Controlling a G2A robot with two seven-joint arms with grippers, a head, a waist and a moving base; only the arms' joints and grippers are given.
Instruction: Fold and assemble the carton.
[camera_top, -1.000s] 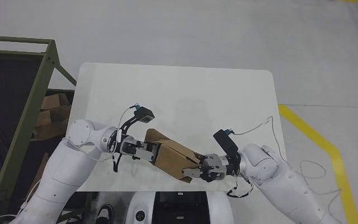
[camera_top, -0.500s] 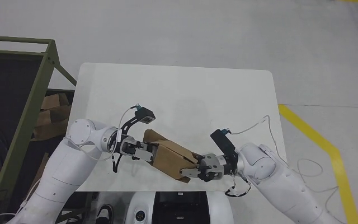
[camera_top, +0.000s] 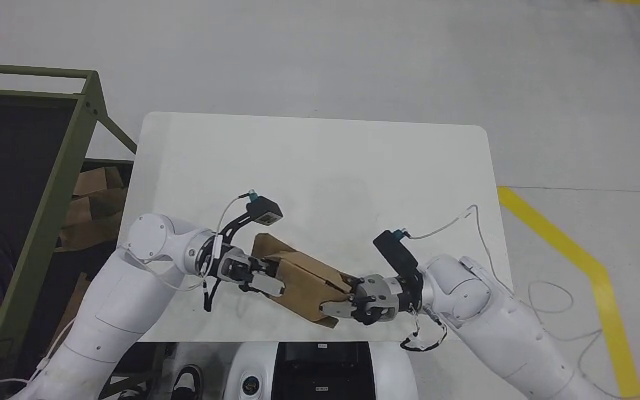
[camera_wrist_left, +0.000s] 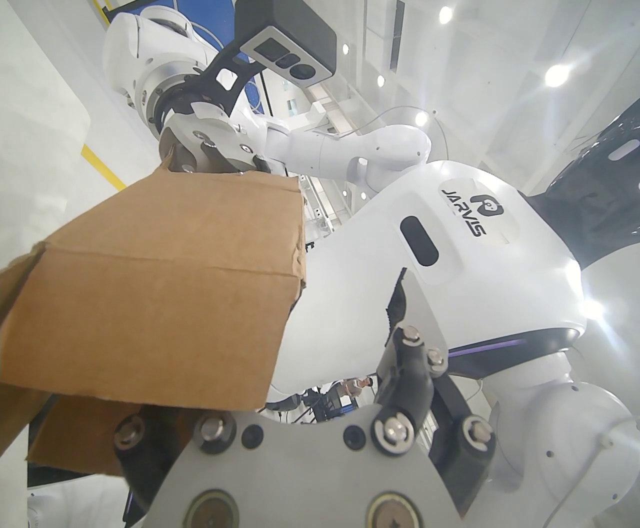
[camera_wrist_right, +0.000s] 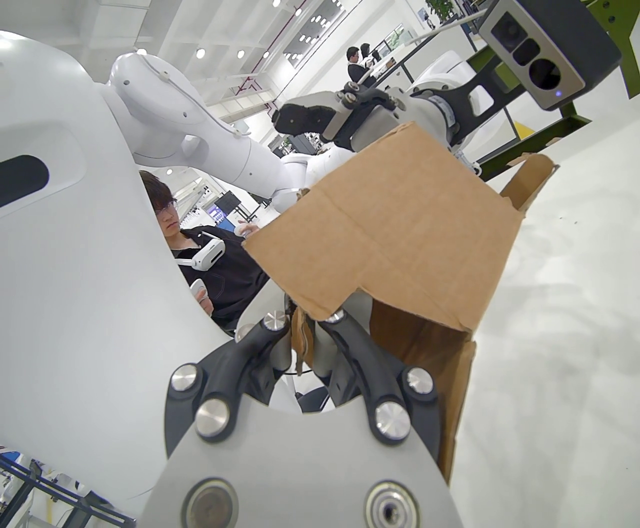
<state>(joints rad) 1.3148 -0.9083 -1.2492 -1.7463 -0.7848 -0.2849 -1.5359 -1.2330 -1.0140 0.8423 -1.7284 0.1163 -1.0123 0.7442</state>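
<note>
The brown carton (camera_top: 305, 284) spans between both grippers over the worktop (camera_top: 320, 170). The right gripper (camera_wrist_right: 306, 332) is clamped on its end flap. The left gripper (camera_top: 266, 280) has fingers apart, the carton's other end against one

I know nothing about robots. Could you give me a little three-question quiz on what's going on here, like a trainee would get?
1. True or false: the carton lies flat and untouched on the table.
2. Which tool is shut on a carton flap? A) left B) right C) neither
3. Fill in: the table is coloured ____.
Key: 1 false, the right tool grips it; 2 B; 3 white.
</note>
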